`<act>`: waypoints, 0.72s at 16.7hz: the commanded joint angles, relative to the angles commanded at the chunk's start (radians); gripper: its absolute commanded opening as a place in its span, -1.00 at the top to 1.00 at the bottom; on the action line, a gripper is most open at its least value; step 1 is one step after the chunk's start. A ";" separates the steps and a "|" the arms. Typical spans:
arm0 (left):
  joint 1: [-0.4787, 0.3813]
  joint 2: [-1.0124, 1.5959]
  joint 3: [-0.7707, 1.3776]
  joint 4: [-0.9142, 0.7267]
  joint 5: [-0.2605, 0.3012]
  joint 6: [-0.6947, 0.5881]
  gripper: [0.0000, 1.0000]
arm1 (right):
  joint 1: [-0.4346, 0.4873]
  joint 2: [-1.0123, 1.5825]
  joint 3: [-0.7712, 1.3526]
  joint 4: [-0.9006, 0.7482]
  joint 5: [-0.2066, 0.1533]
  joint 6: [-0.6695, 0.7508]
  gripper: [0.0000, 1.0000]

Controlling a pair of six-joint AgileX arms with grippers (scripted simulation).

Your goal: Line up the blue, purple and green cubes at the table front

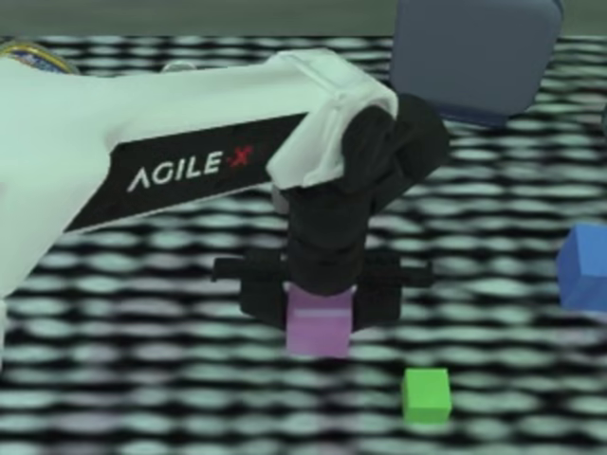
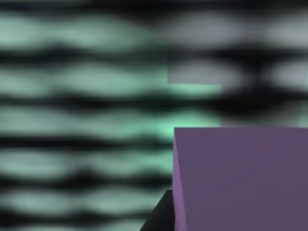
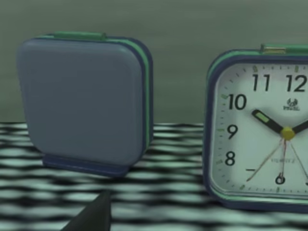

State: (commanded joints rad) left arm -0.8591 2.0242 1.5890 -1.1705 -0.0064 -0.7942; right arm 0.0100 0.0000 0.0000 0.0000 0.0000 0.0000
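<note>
Lilac matte purple cube (image 1: 320, 327) — left gripper (image 1: 321, 301) astride.

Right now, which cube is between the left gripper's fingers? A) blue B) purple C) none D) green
B: in the top view the left gripper straddles the purple cube, its black fingers on either side of it, while the green cube sits free nearer the table front and the blue cube lies at the right edge. The left wrist view shows the purple cube close up.
</note>
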 joint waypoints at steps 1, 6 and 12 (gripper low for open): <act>-0.037 -0.006 0.004 0.000 -0.002 -0.057 1.00 | 0.000 0.000 0.000 0.000 0.000 0.000 -1.00; -0.124 -0.031 0.008 0.007 -0.010 -0.184 1.00 | 0.000 0.000 0.000 0.000 0.000 0.000 -1.00; -0.119 -0.023 -0.008 0.024 -0.009 -0.180 1.00 | 0.000 0.000 0.000 0.000 0.000 0.000 -1.00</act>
State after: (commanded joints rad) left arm -0.9780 2.0014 1.5812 -1.1467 -0.0153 -0.9743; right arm 0.0100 0.0000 0.0000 0.0000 0.0000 0.0000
